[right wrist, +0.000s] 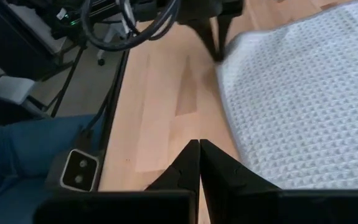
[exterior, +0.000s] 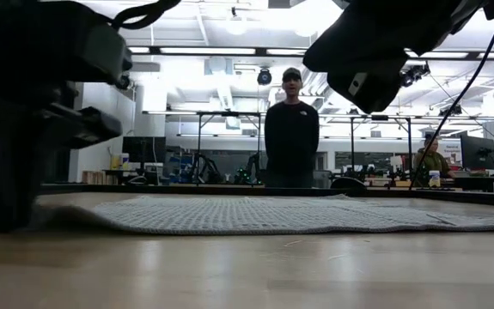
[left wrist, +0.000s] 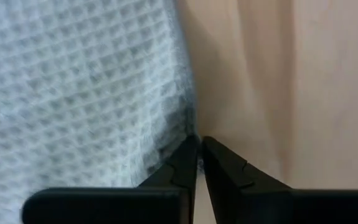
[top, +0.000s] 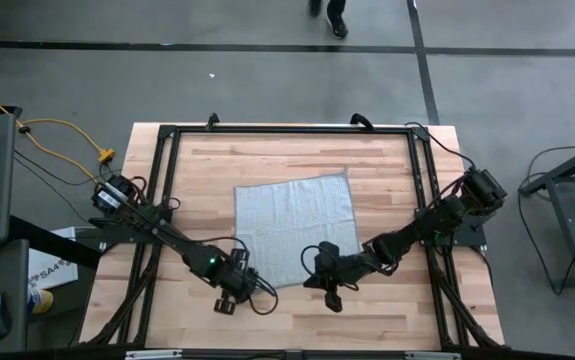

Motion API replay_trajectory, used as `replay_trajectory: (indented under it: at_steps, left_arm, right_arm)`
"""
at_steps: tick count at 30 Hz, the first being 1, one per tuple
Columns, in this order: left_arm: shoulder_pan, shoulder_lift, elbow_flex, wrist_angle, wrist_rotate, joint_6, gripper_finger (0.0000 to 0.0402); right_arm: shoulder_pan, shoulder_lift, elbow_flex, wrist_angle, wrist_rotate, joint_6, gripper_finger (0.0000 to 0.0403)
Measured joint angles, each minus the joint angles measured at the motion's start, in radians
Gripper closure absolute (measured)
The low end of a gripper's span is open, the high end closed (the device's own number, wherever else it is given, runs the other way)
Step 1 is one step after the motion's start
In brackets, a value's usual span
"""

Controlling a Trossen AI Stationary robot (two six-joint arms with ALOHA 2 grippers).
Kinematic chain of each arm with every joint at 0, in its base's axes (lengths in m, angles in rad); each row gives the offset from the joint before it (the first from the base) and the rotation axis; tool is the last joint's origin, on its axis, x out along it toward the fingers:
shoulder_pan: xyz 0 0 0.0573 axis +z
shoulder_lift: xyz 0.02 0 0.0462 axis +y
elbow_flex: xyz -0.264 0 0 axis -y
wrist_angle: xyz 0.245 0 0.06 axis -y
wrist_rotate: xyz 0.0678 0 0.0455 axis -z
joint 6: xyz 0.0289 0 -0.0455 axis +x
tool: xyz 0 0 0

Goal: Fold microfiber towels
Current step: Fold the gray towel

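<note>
Just towel [left wrist: 73, 93] edge touching left jaws' tips.

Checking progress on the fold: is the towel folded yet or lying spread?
Spread: the towel lies as one flat layer on the table, no edge turned over in the high or low view.

A light wooden butcher-block table [top: 387, 170] with pale planks running side to side carries the scene, with a black metal frame [top: 287, 130] standing along its edges. A single light grey-white, roughly square microfiber towel [top: 297, 225] with a fine waffle texture lies flat and spread open near the table's middle, its corners slightly turned.
</note>
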Motion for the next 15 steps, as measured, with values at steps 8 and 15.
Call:
replay_trajectory:
  at_steps: [8, 15]
  left_arm:
    - [0.001, -0.047, 0.133, -0.192, -0.072, 0.048, 0.0371]
    - [0.001, -0.046, 0.178, -0.262, -0.019, -0.011, 0.0371]
  right_arm:
    - [0.0, 0.0, 0.0, 0.0, -0.011, -0.005, 0.0401]
    - [-0.001, 0.0, 0.0, 0.008, 0.0, -0.047, 0.0401]
